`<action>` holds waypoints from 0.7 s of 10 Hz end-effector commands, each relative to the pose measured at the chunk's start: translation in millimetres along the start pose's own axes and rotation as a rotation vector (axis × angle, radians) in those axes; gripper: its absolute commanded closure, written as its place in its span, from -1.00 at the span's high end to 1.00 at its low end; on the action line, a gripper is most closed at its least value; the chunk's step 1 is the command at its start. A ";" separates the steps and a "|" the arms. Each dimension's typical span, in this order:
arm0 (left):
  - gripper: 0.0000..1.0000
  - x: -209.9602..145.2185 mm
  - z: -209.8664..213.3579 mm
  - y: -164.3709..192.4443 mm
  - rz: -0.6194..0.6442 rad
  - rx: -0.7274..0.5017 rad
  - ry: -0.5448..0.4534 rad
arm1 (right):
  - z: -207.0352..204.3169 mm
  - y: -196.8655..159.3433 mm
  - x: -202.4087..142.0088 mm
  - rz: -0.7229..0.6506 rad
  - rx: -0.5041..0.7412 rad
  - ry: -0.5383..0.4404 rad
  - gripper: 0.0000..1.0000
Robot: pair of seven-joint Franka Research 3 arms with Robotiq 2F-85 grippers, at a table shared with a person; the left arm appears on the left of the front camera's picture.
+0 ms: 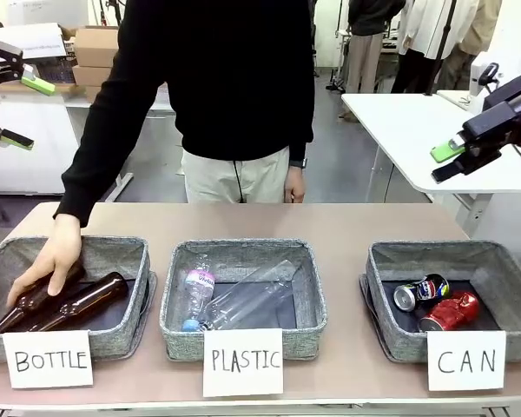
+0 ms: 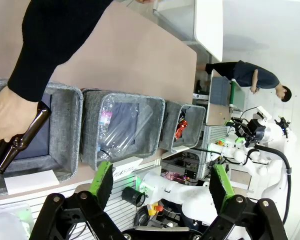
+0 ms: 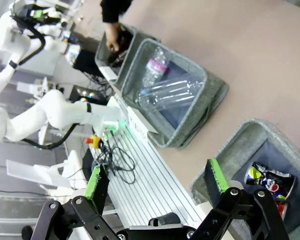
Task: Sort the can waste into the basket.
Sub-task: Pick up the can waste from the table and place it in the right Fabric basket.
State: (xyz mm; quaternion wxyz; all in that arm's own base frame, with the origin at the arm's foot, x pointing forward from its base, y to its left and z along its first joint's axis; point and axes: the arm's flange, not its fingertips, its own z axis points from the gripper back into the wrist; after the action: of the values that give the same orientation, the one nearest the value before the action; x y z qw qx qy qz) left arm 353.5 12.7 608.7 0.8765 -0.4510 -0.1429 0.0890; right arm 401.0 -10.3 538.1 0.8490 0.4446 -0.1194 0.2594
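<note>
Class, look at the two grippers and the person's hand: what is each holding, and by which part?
Left gripper and right gripper: open, empty. The person's hand rests on a brown glass bottle at its upper body.

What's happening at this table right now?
Both cans, the red can and the blue can, already lie in the CAN basket. The left gripper and right gripper are raised off the table, open and empty. The person's hand reaches into the BOTTLE basket, resting on a brown bottle. Clear plastic bottles lie in the PLASTIC basket.
</note>
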 end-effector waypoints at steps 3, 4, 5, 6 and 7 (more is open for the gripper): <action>1.00 -0.4 2.3 0.0 0.003 0.008 0.004 | 0.0 0.2 -2.7 0.003 -0.002 0.000 1.00; 1.00 -0.4 2.3 0.0 0.003 0.008 0.004 | 0.0 0.2 -2.7 0.003 -0.002 0.000 1.00; 1.00 -0.4 2.3 0.0 0.003 0.008 0.004 | 0.0 0.2 -2.7 0.003 -0.002 0.000 1.00; 1.00 -0.4 2.3 0.0 0.003 0.008 0.004 | 0.0 0.2 -2.7 0.003 -0.002 0.000 1.00; 1.00 -0.4 2.3 0.0 0.003 0.008 0.004 | 0.0 0.2 -2.7 0.003 -0.002 0.000 1.00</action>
State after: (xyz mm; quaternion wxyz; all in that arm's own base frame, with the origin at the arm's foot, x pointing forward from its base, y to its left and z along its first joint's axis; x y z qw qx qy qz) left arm 353.5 12.7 608.7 0.8765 -0.4510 -0.1429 0.0890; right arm 401.0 -10.3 538.1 0.8490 0.4446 -0.1195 0.2594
